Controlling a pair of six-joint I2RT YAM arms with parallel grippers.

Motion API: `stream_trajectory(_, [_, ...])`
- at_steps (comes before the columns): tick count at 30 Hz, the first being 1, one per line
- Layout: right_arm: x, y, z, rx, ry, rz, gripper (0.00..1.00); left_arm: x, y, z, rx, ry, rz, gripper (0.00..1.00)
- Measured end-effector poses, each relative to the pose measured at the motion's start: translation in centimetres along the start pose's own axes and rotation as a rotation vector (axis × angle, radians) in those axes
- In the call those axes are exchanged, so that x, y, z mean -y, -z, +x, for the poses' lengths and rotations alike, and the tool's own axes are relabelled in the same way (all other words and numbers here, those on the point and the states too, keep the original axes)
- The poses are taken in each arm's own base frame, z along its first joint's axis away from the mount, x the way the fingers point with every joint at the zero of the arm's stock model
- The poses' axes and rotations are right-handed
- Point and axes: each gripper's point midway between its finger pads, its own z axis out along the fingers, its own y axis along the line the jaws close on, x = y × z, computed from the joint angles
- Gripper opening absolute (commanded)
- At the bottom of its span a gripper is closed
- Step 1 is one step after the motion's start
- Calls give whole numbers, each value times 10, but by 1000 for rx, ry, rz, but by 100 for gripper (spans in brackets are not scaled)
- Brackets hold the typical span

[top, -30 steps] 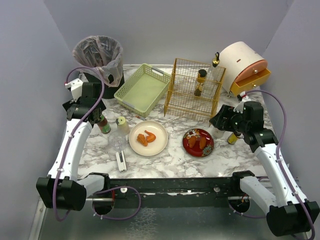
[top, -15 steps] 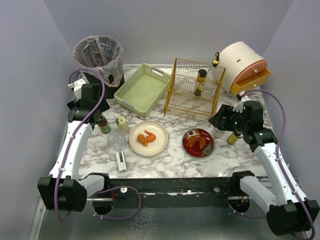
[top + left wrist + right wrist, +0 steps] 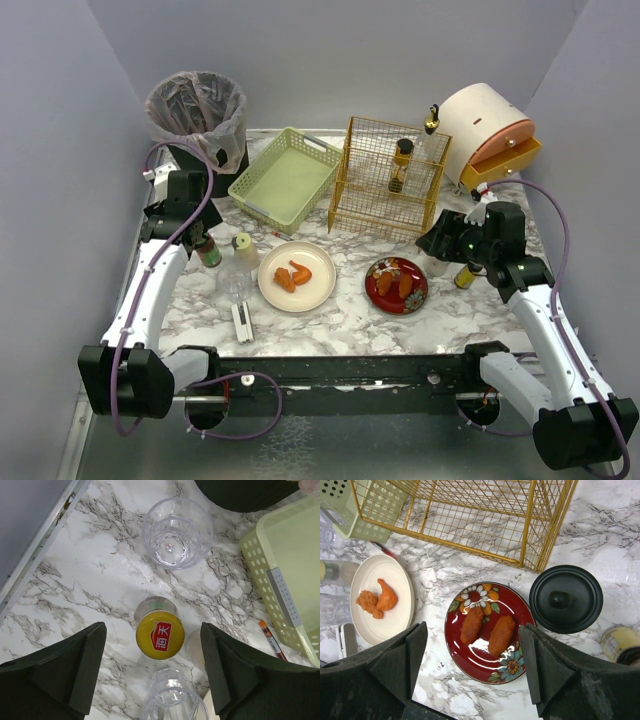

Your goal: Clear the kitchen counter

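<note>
The kitchen counter (image 3: 340, 310) is white marble with grey veins. My left gripper (image 3: 197, 232) is open and empty, hovering over a yellow-capped bottle (image 3: 160, 636) that stands between its fingers (image 3: 70, 670) in the left wrist view. A clear glass (image 3: 177, 531) stands beyond it and another (image 3: 172, 705) nearer. My right gripper (image 3: 440, 243) is open and empty above a red flowered plate (image 3: 480, 657) with two fried pieces (image 3: 501, 635). A white plate (image 3: 395, 622) with orange food (image 3: 377, 600) lies left of it.
A lined trash bin (image 3: 197, 115) stands back left, with a pale green tray (image 3: 285, 180) and a gold wire basket (image 3: 388, 180) beside it. A round drawer box (image 3: 490, 135) is back right. A black lid (image 3: 565, 598), a jar (image 3: 620, 645), a pen (image 3: 270, 639) and a white object (image 3: 243, 322) lie on the counter.
My left arm has shifted a little to the right, over the bottles. The right arm has barely moved.
</note>
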Motion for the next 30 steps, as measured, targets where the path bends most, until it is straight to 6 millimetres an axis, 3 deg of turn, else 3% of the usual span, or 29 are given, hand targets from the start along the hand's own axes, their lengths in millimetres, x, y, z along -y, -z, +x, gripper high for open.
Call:
stream_trajectory(15, [0,-1,1,-5,-1,0,80,-2,-16,19,-34,-22,-19,57])
stream_trajectory(25, [1,-1,2,-7,-2,1,79,2,-22,14,-13,-19,-10,38])
stream_trajectory(28, [1,-2,2,-9,-2,1,79,2,-23,13,-7,-25,-10,29])
stream_trajectory(30, [1,-2,3,-9,-2,1,79,2,-23,13,-4,-28,-11,17])
